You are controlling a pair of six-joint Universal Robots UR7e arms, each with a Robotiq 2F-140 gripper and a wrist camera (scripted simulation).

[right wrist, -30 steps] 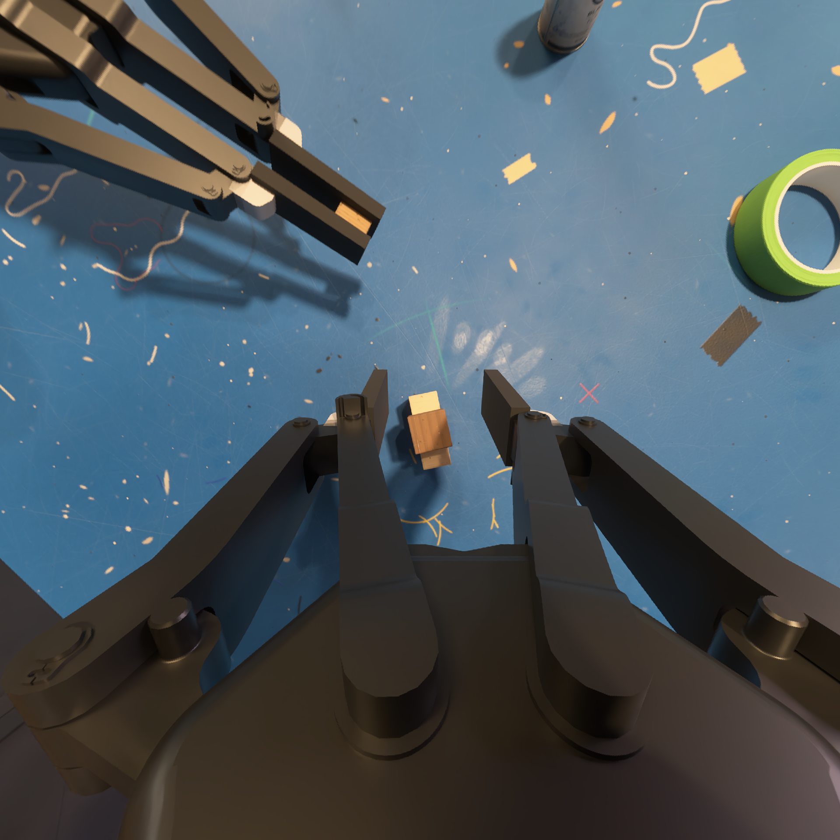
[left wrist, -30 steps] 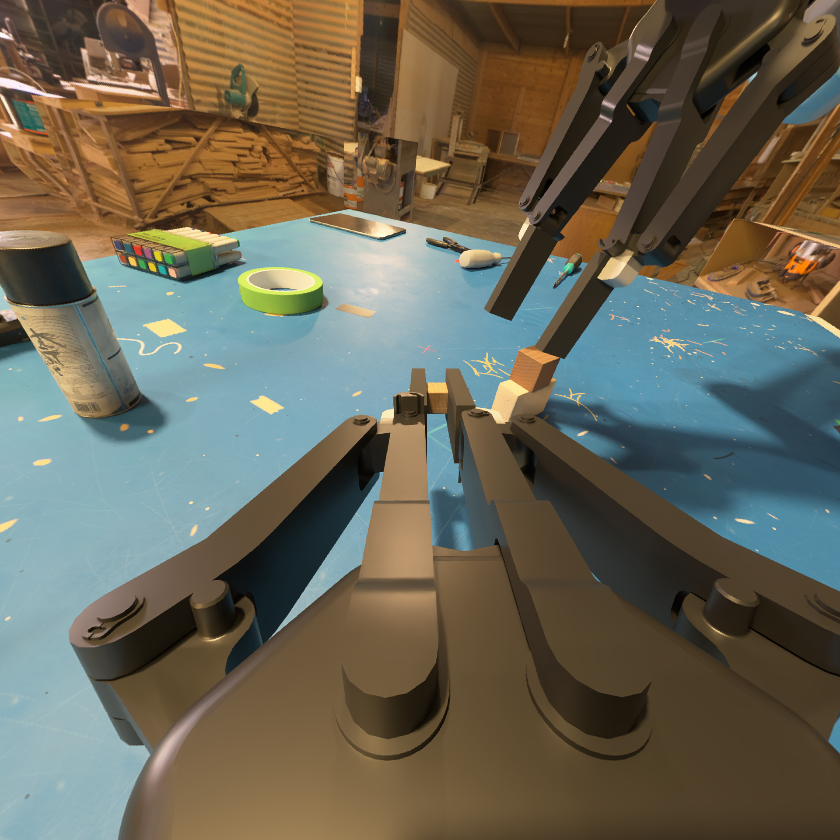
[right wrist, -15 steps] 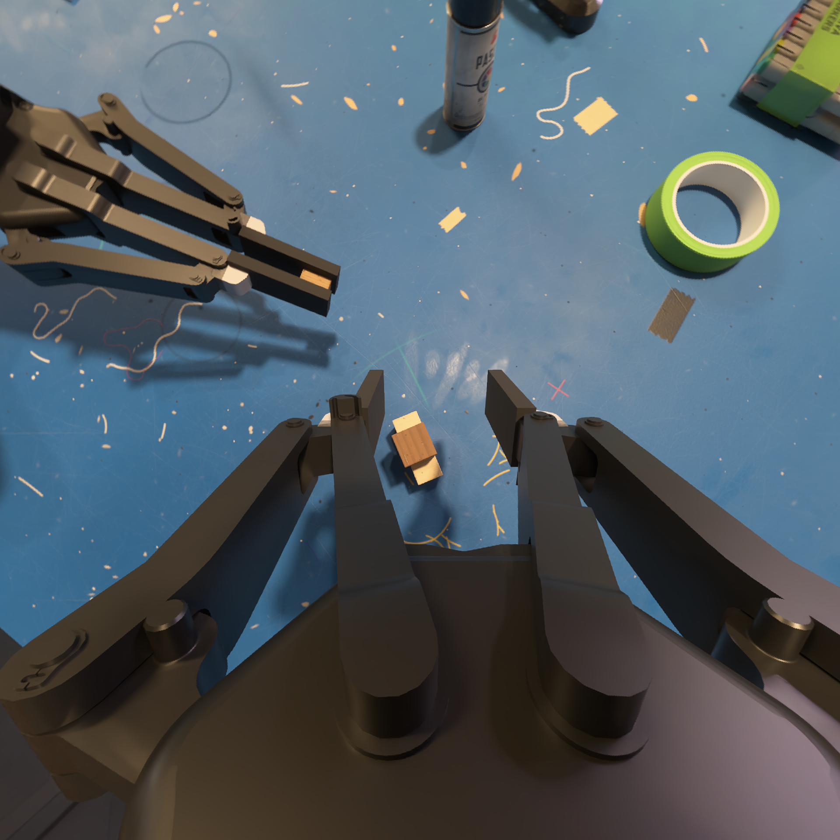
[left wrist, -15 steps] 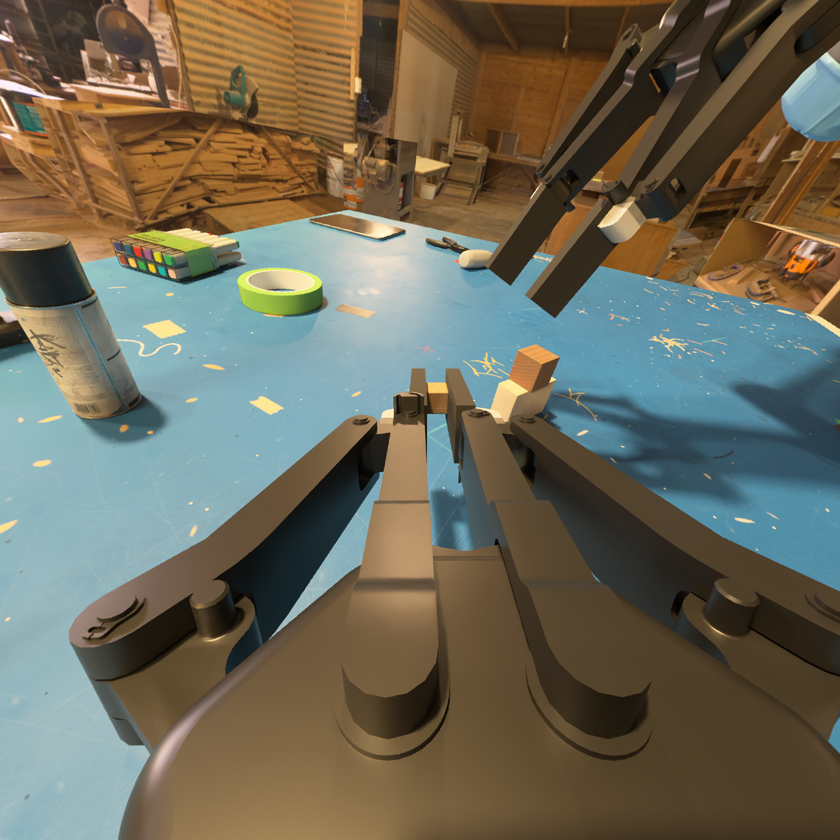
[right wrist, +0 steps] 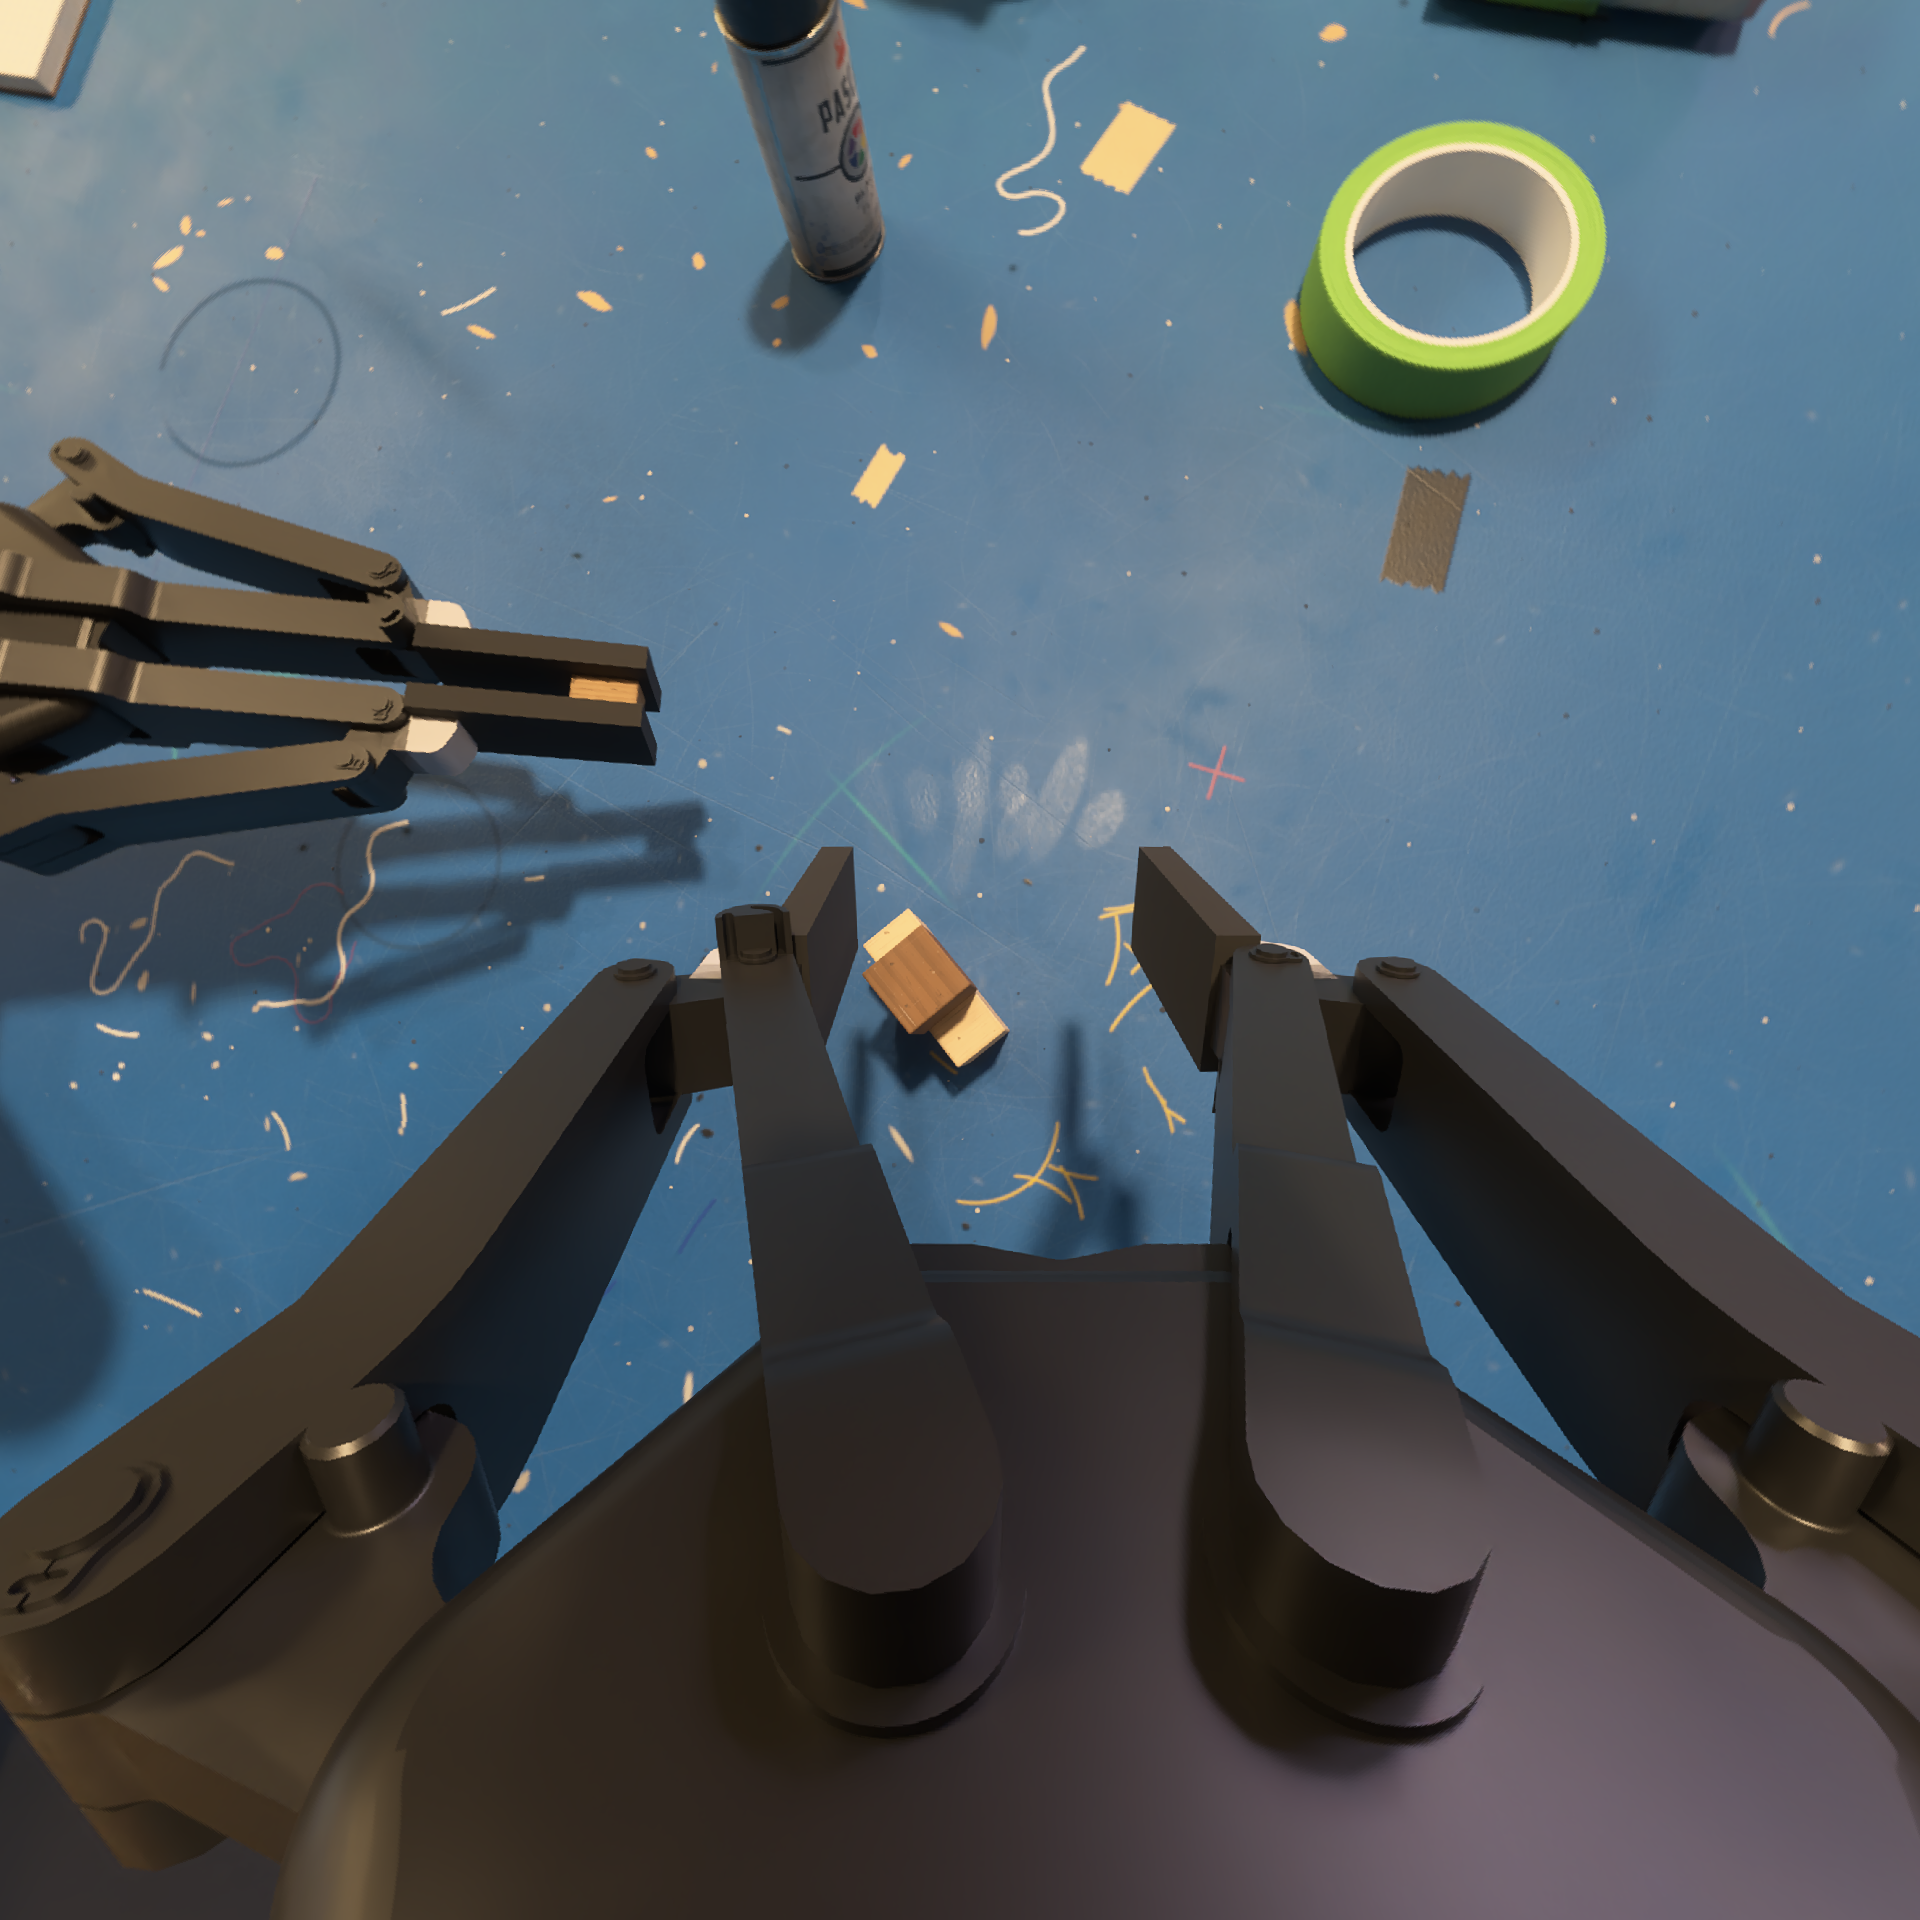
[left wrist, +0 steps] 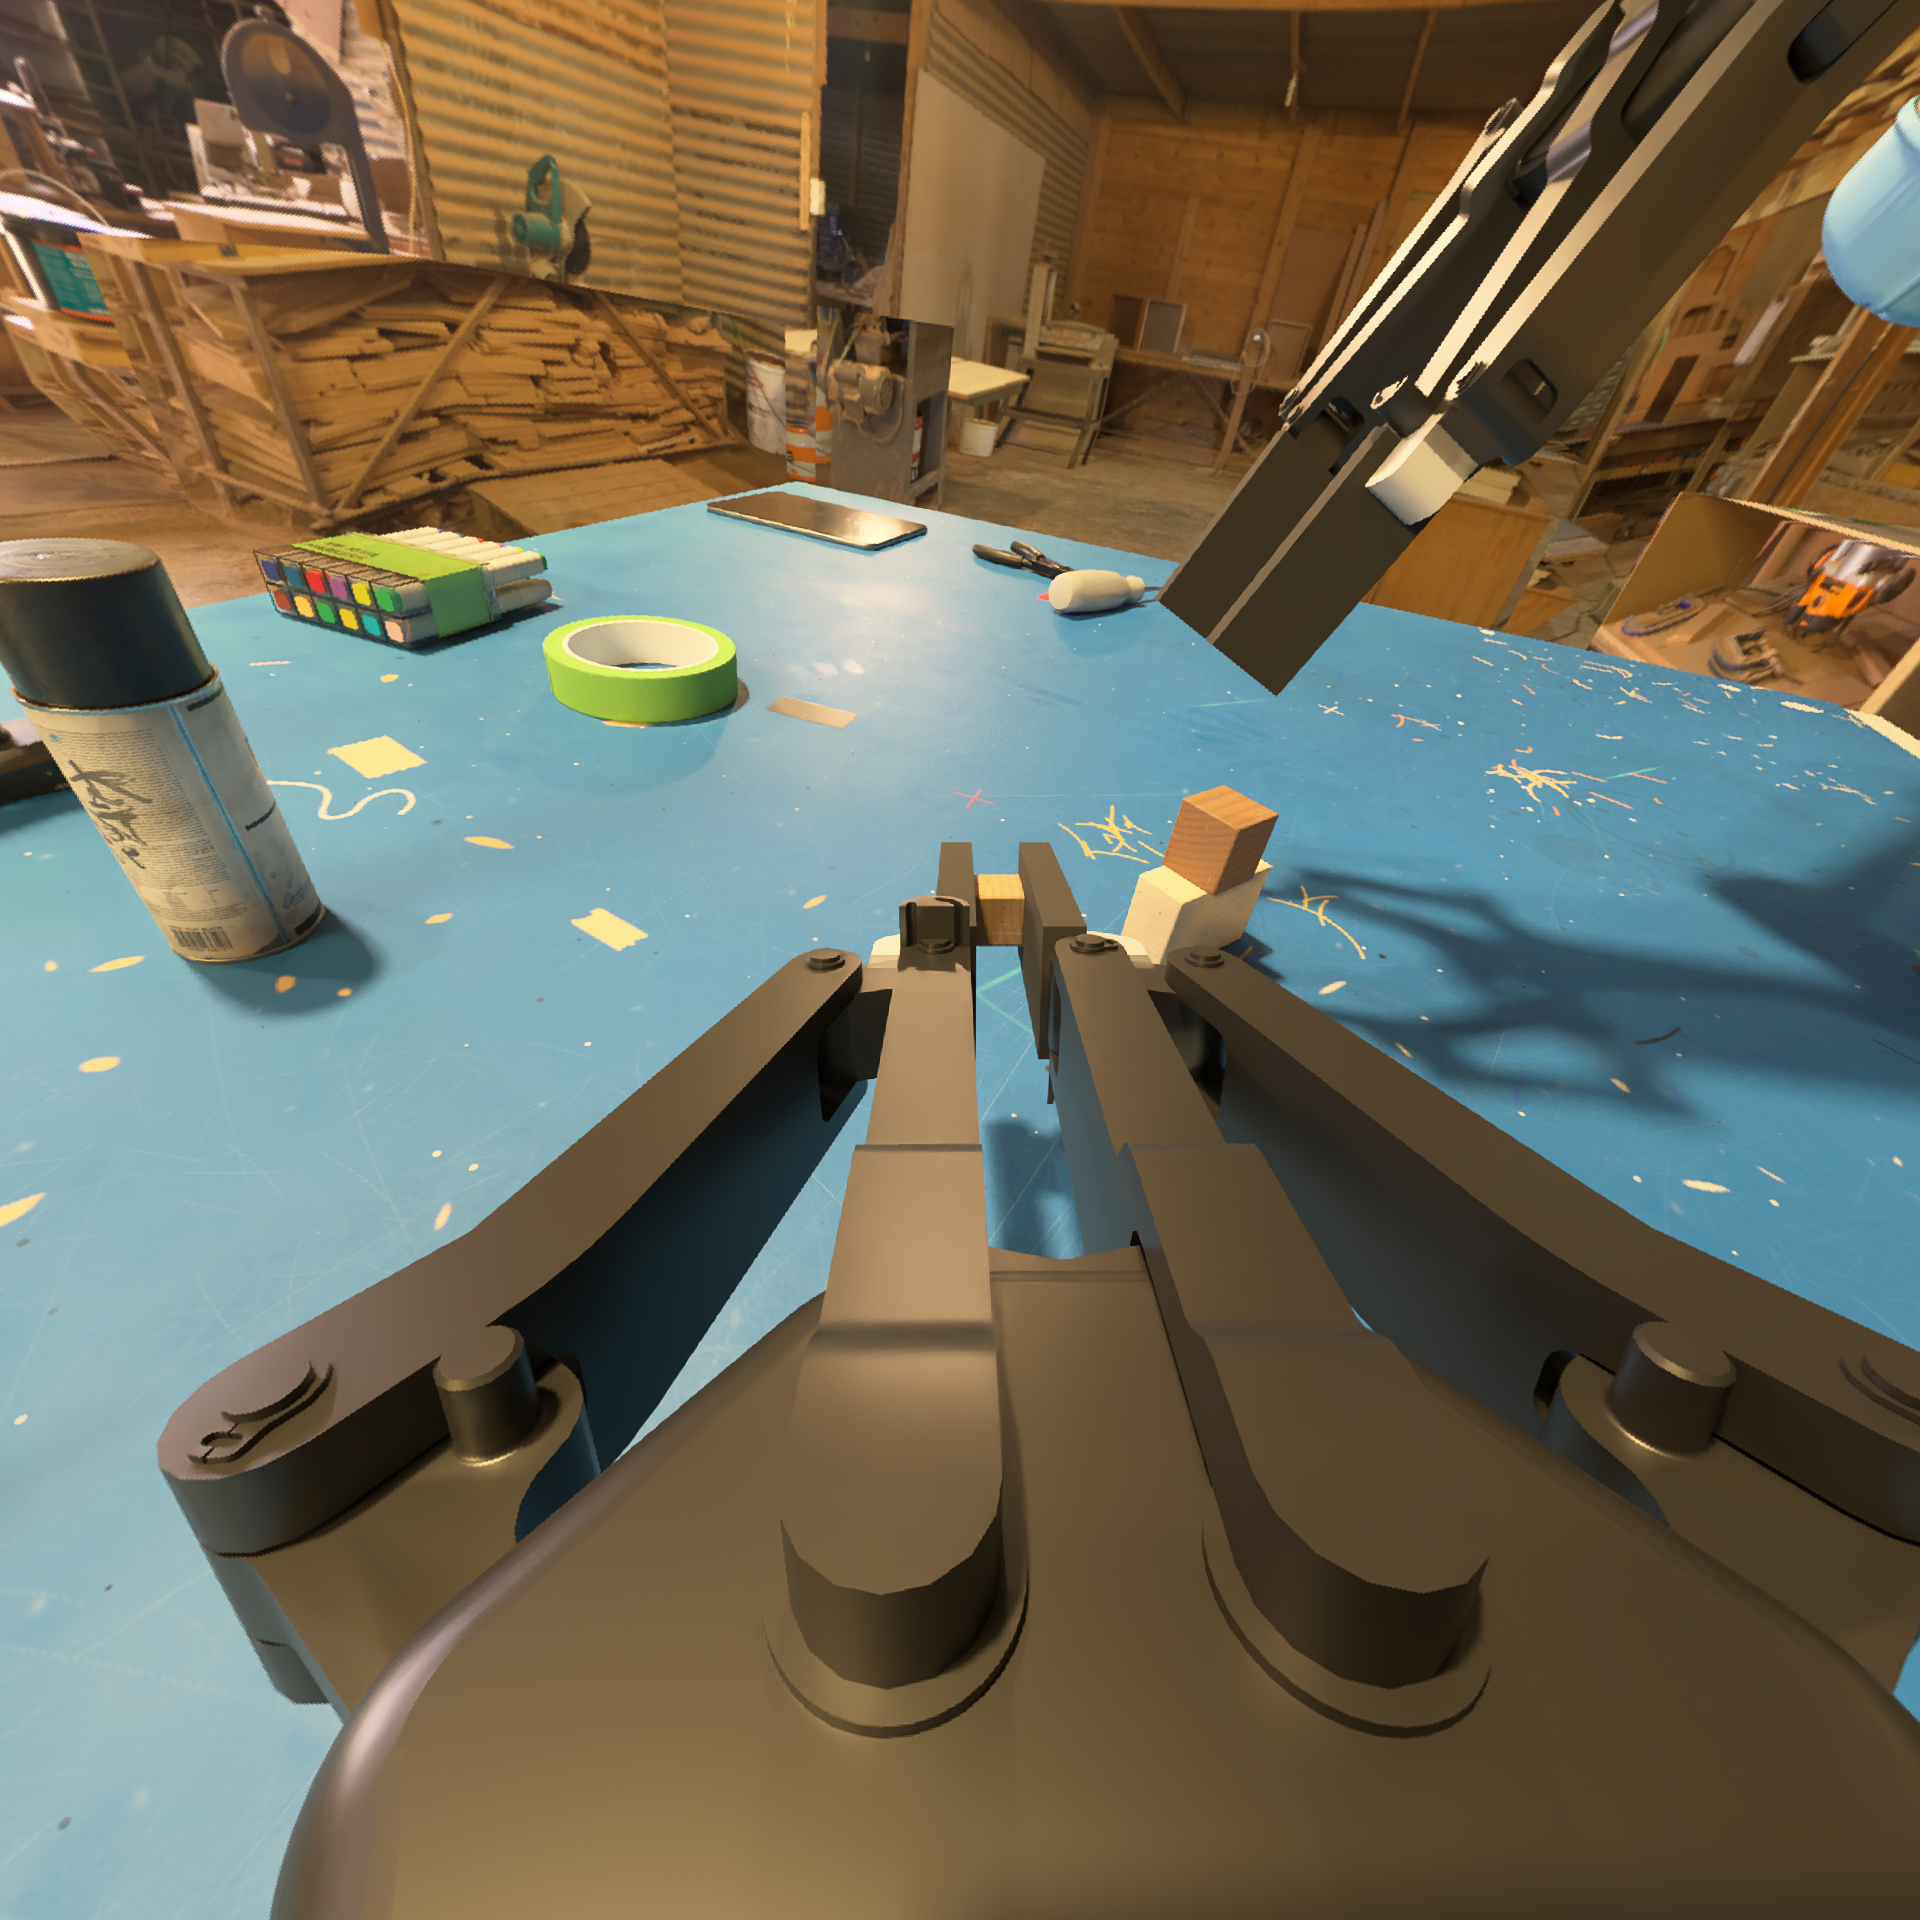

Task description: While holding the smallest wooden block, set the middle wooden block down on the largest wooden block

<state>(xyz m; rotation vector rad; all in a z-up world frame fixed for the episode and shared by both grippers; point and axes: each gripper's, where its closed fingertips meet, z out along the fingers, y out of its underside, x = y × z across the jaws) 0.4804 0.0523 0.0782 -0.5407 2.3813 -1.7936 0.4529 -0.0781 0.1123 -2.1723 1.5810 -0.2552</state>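
Observation:
My left gripper [left wrist: 1000, 883] is shut on the smallest wooden block [left wrist: 1000, 907] and holds it just above the blue table. To its right, the brown middle block [left wrist: 1218, 838] rests tilted on the pale largest block [left wrist: 1184, 914]. My right gripper [right wrist: 995, 902] is open and empty, high above that stack; the middle block [right wrist: 920, 975] lies across the largest block [right wrist: 975, 1034] below its fingers. The right gripper also shows in the left wrist view [left wrist: 1252, 618], raised at upper right. The left gripper [right wrist: 649, 703] with the small block [right wrist: 603, 689] shows at left.
A spray can [left wrist: 145, 769] stands at the left. A green tape roll [left wrist: 641, 665], a marker pack [left wrist: 400, 587], a phone [left wrist: 816, 517] and hand tools [left wrist: 1081, 587] lie toward the far edge. The table's right edge [left wrist: 1870, 717] is near.
My right gripper has risen well above the stacked blocks, open and empty. The stack has stayed in place. My left gripper has not moved and keeps hold of the small block.

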